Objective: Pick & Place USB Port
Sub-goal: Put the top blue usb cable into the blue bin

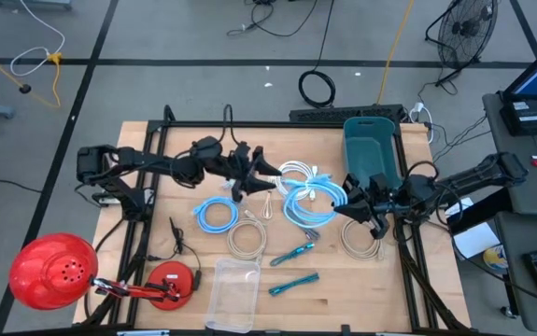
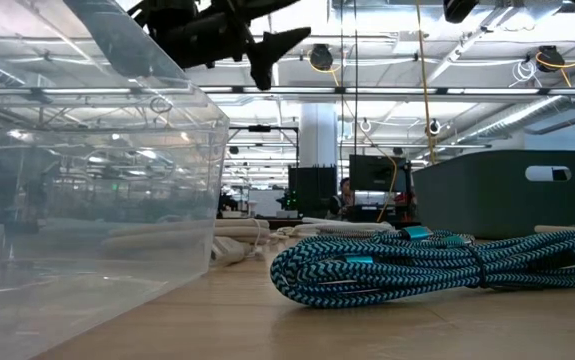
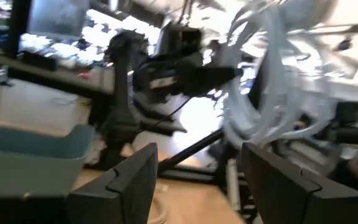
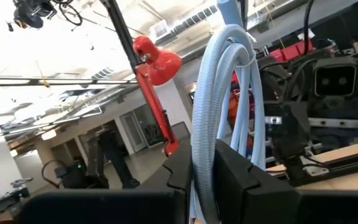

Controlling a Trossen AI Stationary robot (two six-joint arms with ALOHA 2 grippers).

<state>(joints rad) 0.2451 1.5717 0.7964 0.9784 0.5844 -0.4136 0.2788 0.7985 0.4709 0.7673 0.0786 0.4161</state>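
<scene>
1. The right gripper (image 1: 354, 198) hangs above the table's right half, its fingers pinched on a coiled light-blue cable (image 1: 310, 207). In the right wrist view the cable (image 4: 219, 106) hangs in looped strands, clamped between the two dark fingers (image 4: 241, 180).

2. The left gripper (image 1: 266, 172) is held over the middle of the table, just to the left of that lifted coil, with its fingers (image 3: 129, 180) part open and nothing between them. The left wrist view shows the pale coil (image 3: 272, 87) hanging close in front of it.

3. The step in hand appears to be the carry: the cable is off the wood and gripped, but not yet set down.

4. The likely target is one of two containers: the teal bin (image 1: 373, 147) at the far right, just beyond the right gripper, or the clear plastic box (image 1: 233, 291) at the near edge. Which one is meant cannot be told from the task wording.

5. The next move calls for bringing the left gripper to the coil; the coil can then be swung over the chosen container and lowered inside before letting go, so that loose loops do not drape over the rim.

6. Other cables wait on the table: a second light-blue coil (image 1: 216, 215), two beige coils (image 1: 247, 239), and teal braided ones (image 1: 294, 283).
</scene>
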